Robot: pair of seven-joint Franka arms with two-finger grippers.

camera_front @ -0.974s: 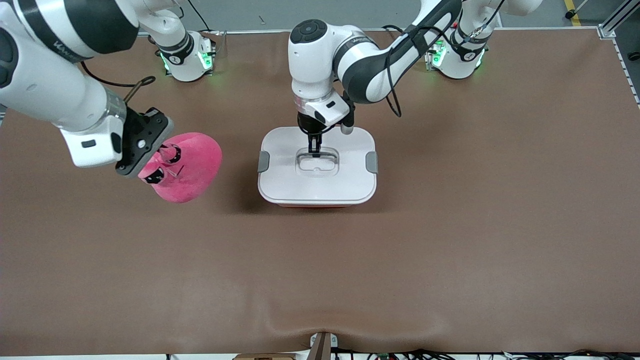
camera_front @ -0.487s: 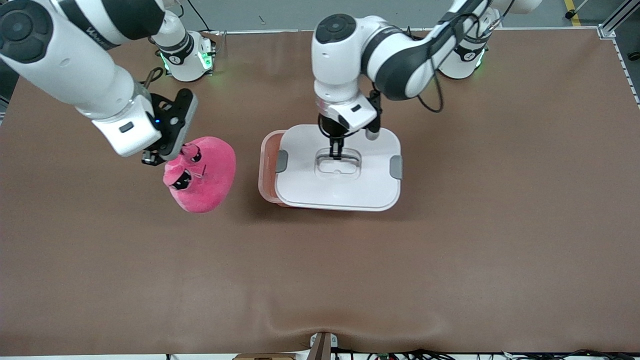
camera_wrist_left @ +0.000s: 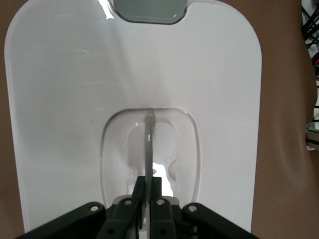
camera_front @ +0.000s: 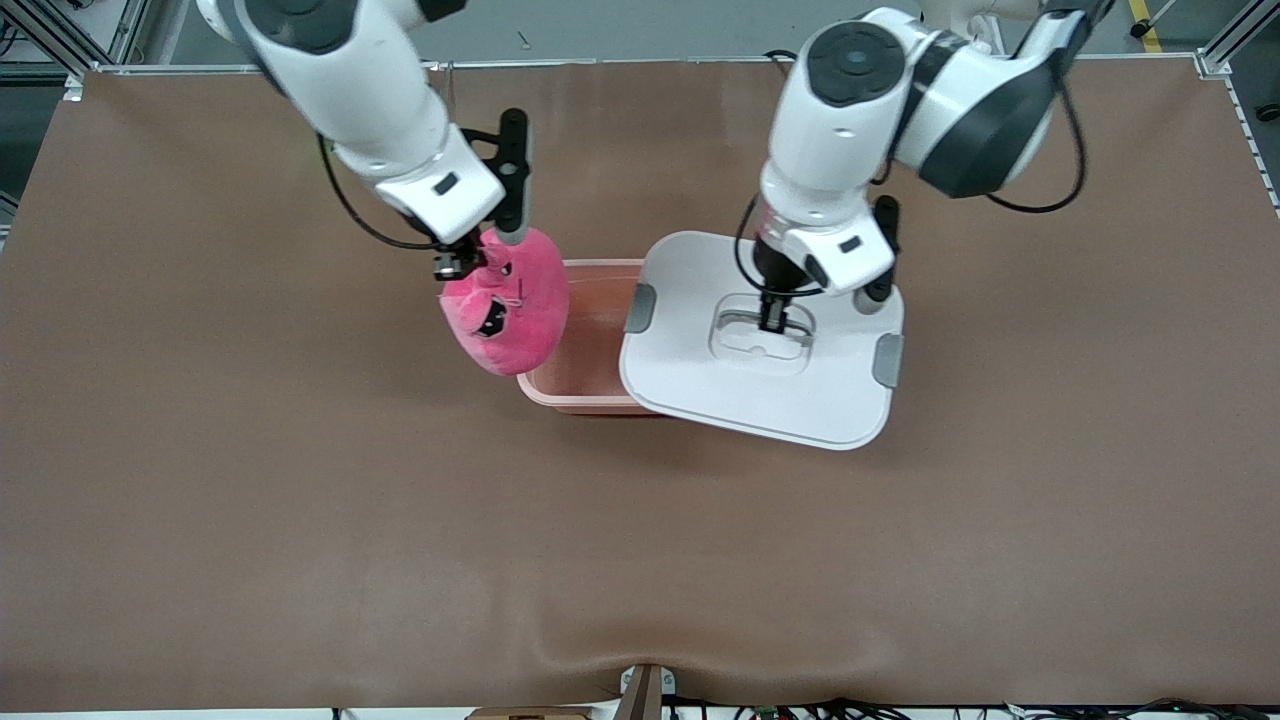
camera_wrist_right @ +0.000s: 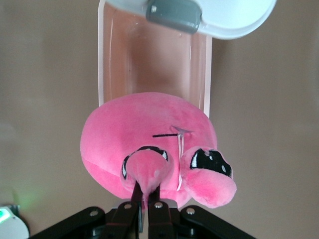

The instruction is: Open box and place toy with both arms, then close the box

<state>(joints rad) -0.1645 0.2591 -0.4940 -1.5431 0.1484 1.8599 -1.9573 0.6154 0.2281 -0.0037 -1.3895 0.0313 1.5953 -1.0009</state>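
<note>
Brown table (camera_front: 300,500), toy (camera_front: 510,310) over box (camera_front: 580,390)

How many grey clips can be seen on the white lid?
2. One clip is at the lid's end over the pink base; the other clip is at the end toward the left arm's side.

Lid (camera_front: 760,395): smooth glossy white plastic, matt grey plastic clips (camera_front: 640,307), clear plastic handle (camera_wrist_left: 148,144). Box base (camera_front: 585,385): translucent pale pink plastic, smooth. Toy (camera_front: 515,320): fuzzy pink plush cloth. Worktop (camera_front: 300,520): matt brown covering, slightly rippled at front edge. Tools: matt black.
</note>
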